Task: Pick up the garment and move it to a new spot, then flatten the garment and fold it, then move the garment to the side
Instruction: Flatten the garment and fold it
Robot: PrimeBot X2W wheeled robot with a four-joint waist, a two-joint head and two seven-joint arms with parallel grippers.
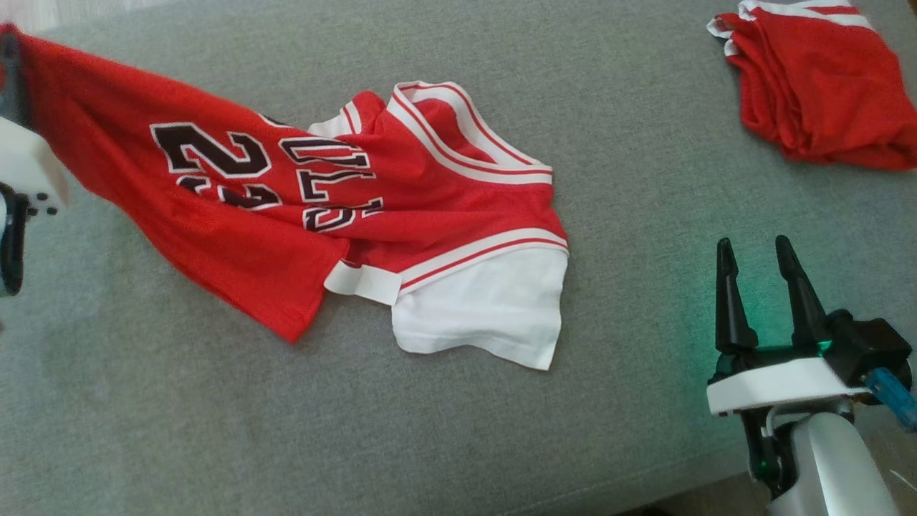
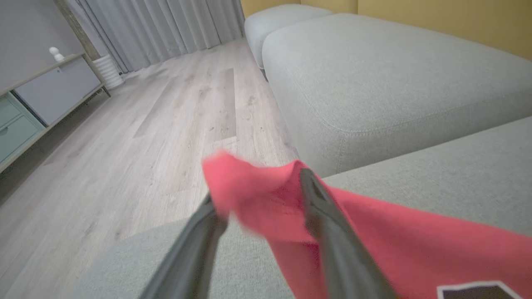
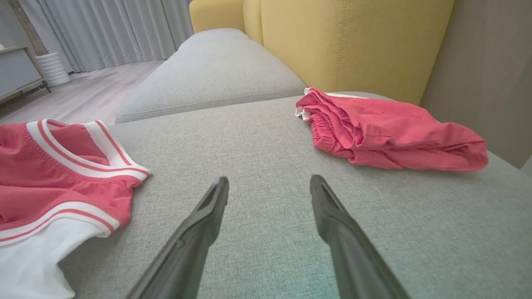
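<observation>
A big grey sofa seat (image 1: 501, 430) with a rough, woven cover lies in front of the robot. On it, near the middle and out to the left side, is the red basketball jersey (image 1: 236, 236). It is thin and floppy, with white and red stripes round the neck and arm holes and black letters and numbers edged in white. Its right part sits bunched on the seat, and its left end is pulled up off the seat toward the left claw (image 2: 257, 191). In the left wrist view that claw's two dark fingers stand apart, and a blurry red corner of the jersey hangs over one finger, so it looks loose, not pinched. A flat white cloth (image 1: 487, 308) pokes out from under the jersey; I cannot tell if it is part of it. The right claw (image 1: 752, 244) hangs low over bare seat, well apart from the jersey, with its pointy fingers wide apart and nothing in them. Far off in the corner lies a squashed pile of red shorts (image 1: 817, 93) with white trim, by a yellow padded backrest (image 3: 353, 41). Past the sofa are a pale wood floor (image 2: 124, 145) and grey curtains (image 2: 166, 25). I think the moving step is about done. The jersey is wrinkly, so smoothing it flat, folding it and putting it aside are all left to do.
</observation>
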